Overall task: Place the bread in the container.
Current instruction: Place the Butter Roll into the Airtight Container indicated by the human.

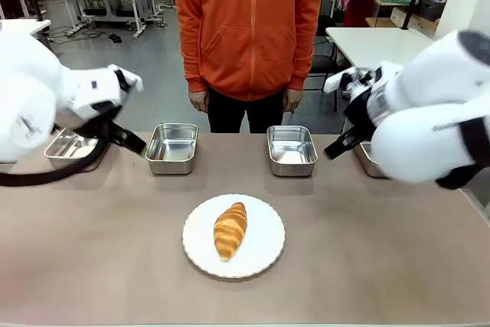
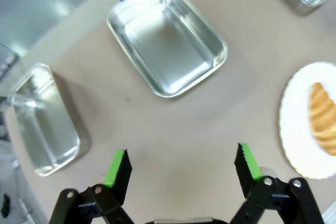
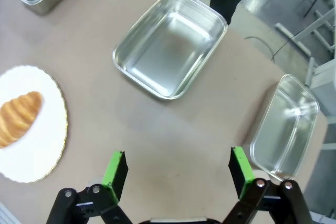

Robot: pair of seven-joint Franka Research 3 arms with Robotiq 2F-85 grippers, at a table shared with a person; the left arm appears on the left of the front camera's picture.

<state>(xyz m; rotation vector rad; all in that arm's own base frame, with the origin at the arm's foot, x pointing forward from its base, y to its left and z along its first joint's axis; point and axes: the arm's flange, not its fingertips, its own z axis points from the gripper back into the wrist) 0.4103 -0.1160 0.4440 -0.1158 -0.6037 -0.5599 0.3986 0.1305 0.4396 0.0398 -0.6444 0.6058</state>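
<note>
table (image 1: 383,266) | bread (image 1: 230,230) on white plate (image 1: 264,249) | four steel containers (image 1: 171,148) behind | both jaws spread wide, empty

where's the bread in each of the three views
front view: bread just below the middle of the picture, lying on the white plate.
left wrist view: bread at the right edge, a little below halfway down.
right wrist view: bread at the left edge, a little below halfway down.
shared landmark: the white plate under it in all three.
</note>
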